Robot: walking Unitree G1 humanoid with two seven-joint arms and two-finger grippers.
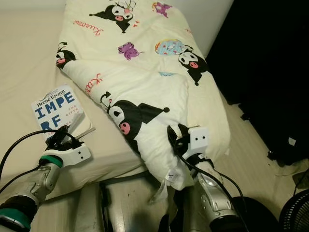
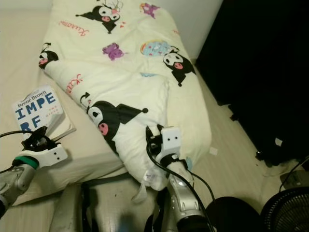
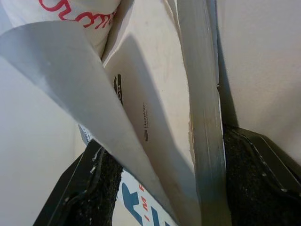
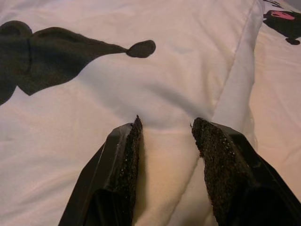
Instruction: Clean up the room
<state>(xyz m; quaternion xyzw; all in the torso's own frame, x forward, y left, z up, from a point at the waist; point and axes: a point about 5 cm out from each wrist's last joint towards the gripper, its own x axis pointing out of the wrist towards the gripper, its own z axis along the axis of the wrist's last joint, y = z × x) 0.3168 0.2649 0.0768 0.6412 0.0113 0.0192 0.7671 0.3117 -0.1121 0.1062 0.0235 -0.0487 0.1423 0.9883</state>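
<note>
A white paperback book with blue letters lies on the cream mattress at the left. My left gripper is at the book's near edge, open. In the left wrist view its fingers straddle the raised cover and the page block. A cream blanket printed with black cartoon characters lies bunched across the bed. My right gripper is at the blanket's near corner. The right wrist view has its fingers pinching a ridge of the blanket.
The mattress's near edge is just ahead of my body. Pale floor runs along the bed's right side. Dark furniture stands at the right, and a black fan sits at the lower right corner.
</note>
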